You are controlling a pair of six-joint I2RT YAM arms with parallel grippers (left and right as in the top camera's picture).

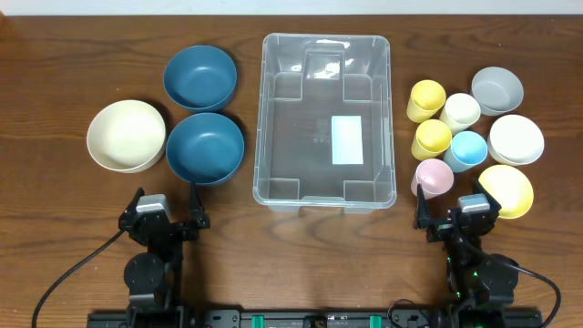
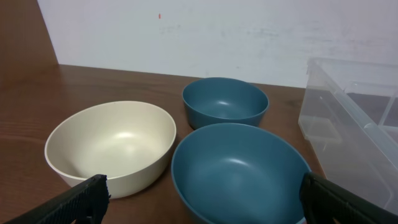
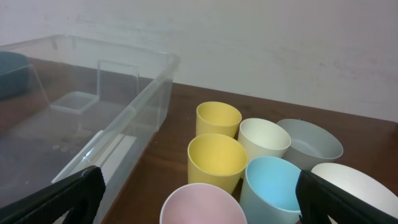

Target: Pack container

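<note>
The left gripper [image 1: 167, 202] is seen well above the brown wooden table [image 1: 55, 55]. Its two black fingers [image 2: 81, 199] are held wide apart, and nothing is held between them. The right gripper [image 1: 456, 205] is held the same way, with its fingers [image 3: 68, 196] spread wide and nothing gripped.

The clear container [image 1: 301, 137] is set upright on the table, with its open side up. It is found between the two grippers and a little ahead of them. It is ahead and to the right of the left gripper, and ahead and to the left of the right gripper. A white label [image 1: 347, 139] is seen on its base.

Just ahead of the left gripper, a near dark blue bowl [image 1: 205, 147] is placed, close to the right finger. A cream bowl [image 1: 127, 135] is placed ahead and to the left, right beside that bowl. A far dark blue bowl [image 1: 199, 76] is set farther ahead.

Just ahead of the right gripper, a pink cup [image 1: 433, 177] is stood by the left finger. A yellow bowl [image 1: 506, 189] is set by the right finger, and it cannot be told if the two touch. Farther ahead, a light blue cup [image 1: 465, 150], a near yellow cup [image 1: 431, 138], a far yellow cup [image 1: 425, 98], a cream cup [image 1: 460, 112], a white bowl [image 1: 516, 138] and a grey bowl [image 1: 496, 89] are packed close together.
</note>
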